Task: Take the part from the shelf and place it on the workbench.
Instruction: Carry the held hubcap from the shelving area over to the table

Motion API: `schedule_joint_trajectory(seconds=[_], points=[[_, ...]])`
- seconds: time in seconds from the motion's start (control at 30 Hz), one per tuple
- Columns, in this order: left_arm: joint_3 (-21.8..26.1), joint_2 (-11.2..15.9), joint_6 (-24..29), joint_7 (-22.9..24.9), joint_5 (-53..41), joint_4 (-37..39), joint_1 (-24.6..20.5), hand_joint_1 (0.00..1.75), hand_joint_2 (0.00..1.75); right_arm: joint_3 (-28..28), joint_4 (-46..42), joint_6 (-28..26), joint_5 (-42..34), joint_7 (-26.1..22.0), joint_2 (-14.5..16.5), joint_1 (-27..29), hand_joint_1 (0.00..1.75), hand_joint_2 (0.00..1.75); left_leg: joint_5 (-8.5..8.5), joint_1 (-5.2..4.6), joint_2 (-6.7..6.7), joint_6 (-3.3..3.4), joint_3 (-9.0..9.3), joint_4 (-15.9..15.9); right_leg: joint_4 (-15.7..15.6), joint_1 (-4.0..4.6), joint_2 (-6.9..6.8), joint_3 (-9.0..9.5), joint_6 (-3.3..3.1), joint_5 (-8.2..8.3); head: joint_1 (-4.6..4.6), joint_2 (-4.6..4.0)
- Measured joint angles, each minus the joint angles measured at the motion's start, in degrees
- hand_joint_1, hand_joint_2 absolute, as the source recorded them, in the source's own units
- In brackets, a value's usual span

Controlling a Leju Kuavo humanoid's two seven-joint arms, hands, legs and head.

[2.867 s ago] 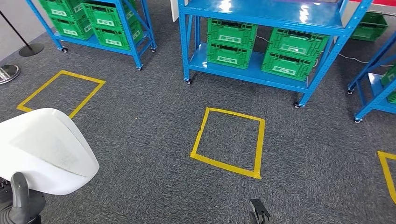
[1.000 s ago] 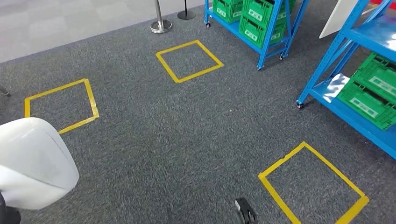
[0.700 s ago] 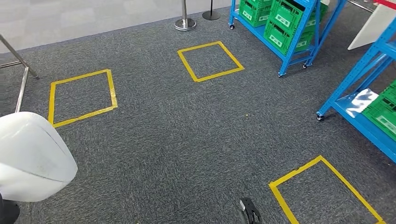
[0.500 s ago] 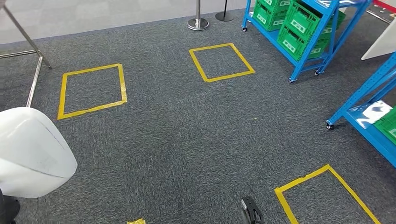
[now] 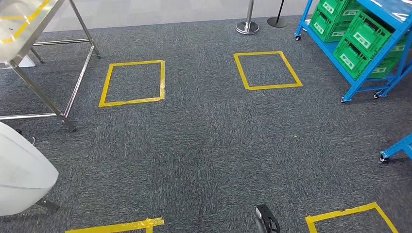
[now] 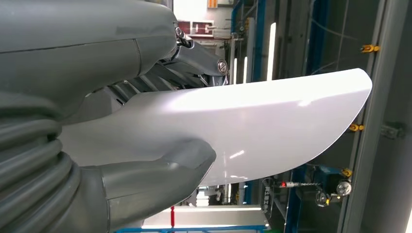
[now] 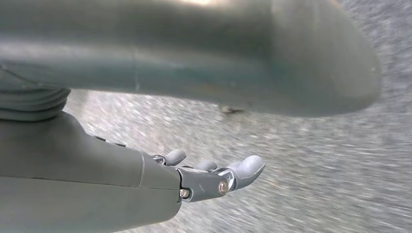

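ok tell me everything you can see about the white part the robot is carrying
The white part is a smooth, glossy shell that looks like moulded plastic, with a curved surface and a thin rounded edge tapering to a corner. The left hand grips it, the thick grey thumb pressed on one face and darker fingers on the other. In the head view it sits low at the robot's left side, above the grey carpet, not touching the floor. No markings can be made out.
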Motion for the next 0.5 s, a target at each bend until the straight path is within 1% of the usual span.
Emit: schedule_joint_trajectory(seconds=[0.03, 0.07, 0.1, 0.13, 0.17, 0.2, 0.23, 0.27, 0.3, 0.33, 0.37, 0.4, 0.43, 0.47, 0.5], points=[[0.06, 0.08, 0.24, 0.21, -0.02, -0.24, -0.12, 1.75, 1.75, 0.00, 0.00, 0.08, -0.04, -0.54, -0.03, -0.04, 0.00, 0.00, -1.77, -0.01, 2.13, -0.16, -1.17, 2.89, -0.27, -0.02, -0.85, 0.10, -0.18, 0.13, -0.04, 0.00], [0.08, 0.12, 0.40, 0.43, -0.05, -0.39, -0.24, 1.75, 1.75, 0.00, 0.00, 0.08, -0.08, -0.83, -0.06, -0.01, 0.00, 0.00, -3.77, 0.06, 3.49, -0.44, -2.76, 6.56, -0.35, 0.00, -1.65, 0.11, -0.34, 0.13, -0.12, 0.00], [0.09, 0.14, 0.51, 0.61, -0.10, -0.47, -0.27, 1.75, 1.75, 0.00, 0.00, 0.09, -0.10, -0.95, -0.08, 0.03, 0.00, 0.00, -5.35, 0.22, 4.11, -0.75, -4.27, 10.13, -0.32, -0.02, -2.55, 0.06, -0.36, 0.09, -0.13, 0.00], [0.09, 0.14, 0.62, 0.73, -0.15, -0.51, -0.24, 1.75, 1.75, 0.00, 0.00, 0.12, -0.10, -1.09, -0.08, 0.07, 0.00, 0.00, -6.05, 0.41, 4.38, -1.06, -5.14, 12.45, -0.26, -0.08, -3.45, 0.02, -0.32, 0.01, -0.13, 0.00], [0.09, 0.14, 0.73, 0.78, -0.32, -0.51, -0.24, 1.75, 1.75, 0.00, 0.00, 0.16, -0.10, -1.35, -0.08, 0.08, 0.00, 0.00, -5.66, 0.59, 4.59, -1.35, -5.00, 12.73, -0.15, -0.19, -4.32, 0.00, -0.21, -0.09, -0.13, 0.00], [0.09, 0.16, 0.90, 0.71, -0.60, -0.51, -0.32, 1.75, 1.75, 0.00, 0.00, 0.20, -0.08, -1.73, -0.08, 0.05, 0.00, 0.00, -4.27, 0.77, 5.03, -1.64, -3.62, 10.57, 0.05, -0.36, -5.14, -0.01, 0.00, -0.25, -0.14, 0.00], [0.09, 0.20, 1.12, 0.55, -0.94, -0.51, -0.47, 1.75, 1.75, 0.00, 0.00, 0.23, -0.01, -2.18, -0.08, -0.02, 0.00, 0.00, -2.45, 0.94, 6.02, -1.93, -1.38, 6.73, 0.37, -0.53, -5.90, 0.00, 0.31, -0.50, -0.14, 0.00], [0.09, 0.25, 1.37, 0.28, -1.27, -0.49, -0.73, 1.75, 1.75, 0.00, 0.00, 0.21, 0.15, -2.58, -0.16, -0.10, 0.00, 0.00, -1.25, 0.87, 7.35, -2.04, 0.75, 2.97, 0.78, -0.57, -6.57, -0.02, 0.72, -0.84, -0.19, 0.00], [0.08, 0.31, 1.68, -0.02, -1.45, -0.48, -0.99, 1.75, 1.75, 0.01, 0.00, 0.15, 0.42, -2.81, -0.27, -0.19, 0.00, 0.00, -0.46, 0.82, 8.26, -1.80, 2.37, 0.05, 1.20, -0.52, -7.15, -0.04, 1.15, -1.17, -0.17, 0.00], [0.08, 0.37, 1.98, -0.27, -1.46, -0.48, -1.18, 1.75, 1.75, 0.02, 0.01, 0.09, 0.71, -2.84, -0.37, -0.30, 0.00, 0.00, -0.30, 0.71, 8.76, -1.38, 3.14, -1.42, 1.51, -0.39, -7.68, -0.01, 1.53, -1.42, -0.15, 0.00], [0.07, 0.40, 2.25, -0.44, -1.40, -0.48, -1.27, 1.75, 1.75, 0.04, 0.01, 0.02, 1.01, -2.72, -0.48, -0.42, 0.00, 0.00, -0.53, 0.51, 8.54, -0.80, 3.14, -1.63, 1.64, -0.26, -8.20, 0.05, 1.84, -1.55, -0.14, 0.00], [0.07, 0.41, 2.50, -0.52, -1.35, -0.52, -1.25, 1.75, 1.75, 0.07, 0.01, -0.02, 1.25, -2.58, -0.50, -0.56, 0.00, 0.00, -0.43, 0.53, 7.75, -0.23, 3.01, -1.61, 1.67, -0.27, -8.77, 0.17, 2.07, -1.60, -0.09, 0.00], [0.07, 0.41, 2.64, -0.53, -1.40, -0.64, -1.19, 1.75, 1.75, 0.09, 0.01, -0.05, 1.36, -2.44, -0.50, -0.72, 0.00, 0.00, -0.37, 0.56, 7.11, 0.15, 2.91, -1.62, 1.73, -0.38, -8.75, 0.28, 2.40, -1.77, -0.08, 0.00], [0.07, 0.39, 2.72, -0.52, -1.52, -0.84, -1.18, 1.75, 1.75, 0.11, 0.00, -0.09, 1.43, -2.29, -0.50, -0.86, 0.00, 0.00, -0.28, 0.62, 6.46, 0.47, 2.83, -1.64, 2.34, -0.59, -7.56, 0.13, 2.72, -2.36, -0.07, 0.00], [0.07, 0.38, 2.74, -0.51, -1.66, -1.03, -1.25, 1.75, 1.75, 0.11, 0.00, -0.11, 1.44, -2.08, -0.50, -0.95, 0.00, 0.00, -0.18, 0.74, 5.81, 0.78, 2.78, -1.71, 3.97, -0.76, -5.75, -0.53, 3.00, -3.50, -0.01, 0.00]])
